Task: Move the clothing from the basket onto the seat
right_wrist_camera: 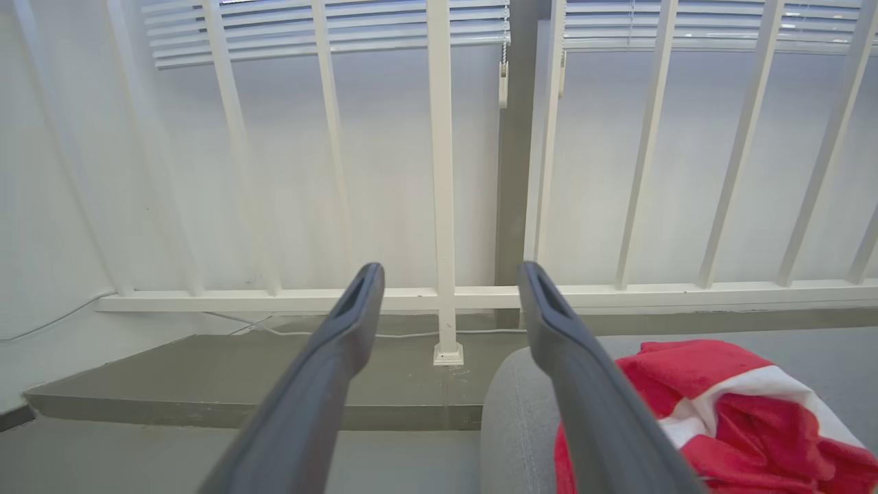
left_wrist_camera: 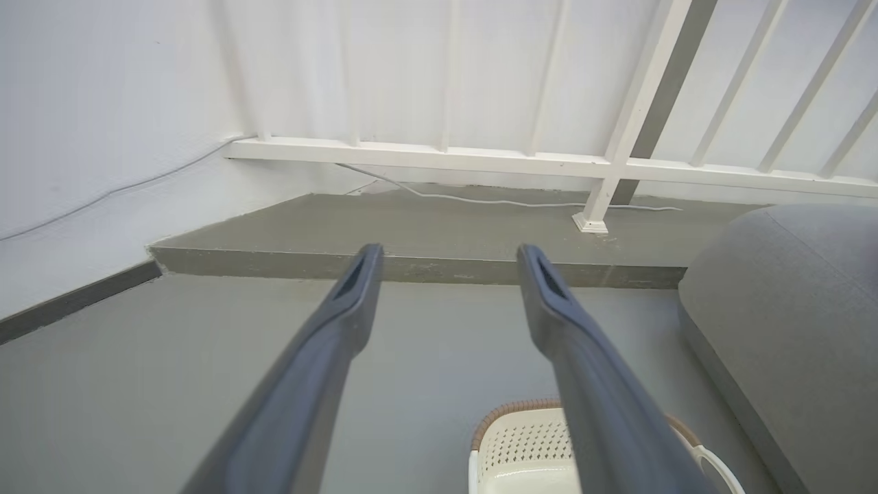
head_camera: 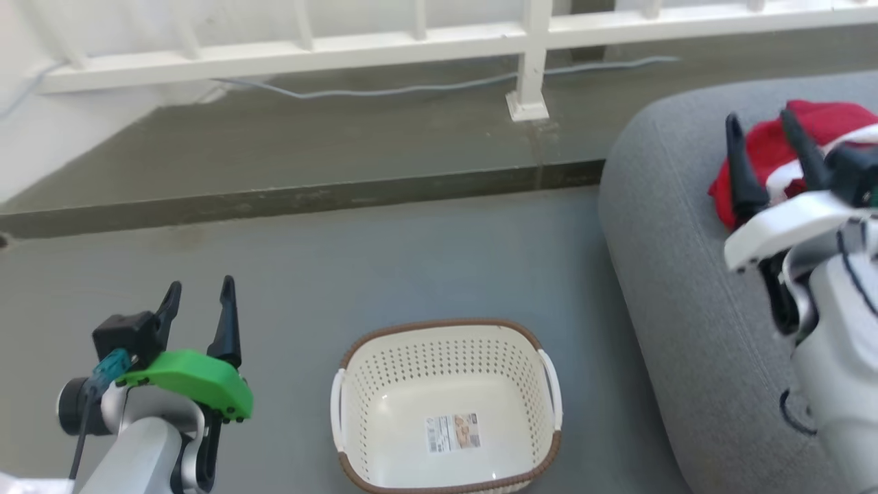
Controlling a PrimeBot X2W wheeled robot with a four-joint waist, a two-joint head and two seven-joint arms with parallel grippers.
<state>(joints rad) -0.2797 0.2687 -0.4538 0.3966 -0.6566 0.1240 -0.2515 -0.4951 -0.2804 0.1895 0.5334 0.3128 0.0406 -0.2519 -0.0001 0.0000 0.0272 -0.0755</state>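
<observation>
The clothing (head_camera: 820, 122) lies bunched on the seat (head_camera: 672, 274) at our two o'clock, well apart from the basket (head_camera: 446, 357) at six o'clock, and we hold our left gripper (head_camera: 201, 283) and right gripper (head_camera: 759, 116) with jaws spread apart.

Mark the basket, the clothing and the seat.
basket (head_camera: 446, 322): head view, far brown rim.
clothing (head_camera: 826, 118): head view, upper red fold.
seat (head_camera: 672, 274): head view, bare grey front edge.
</observation>
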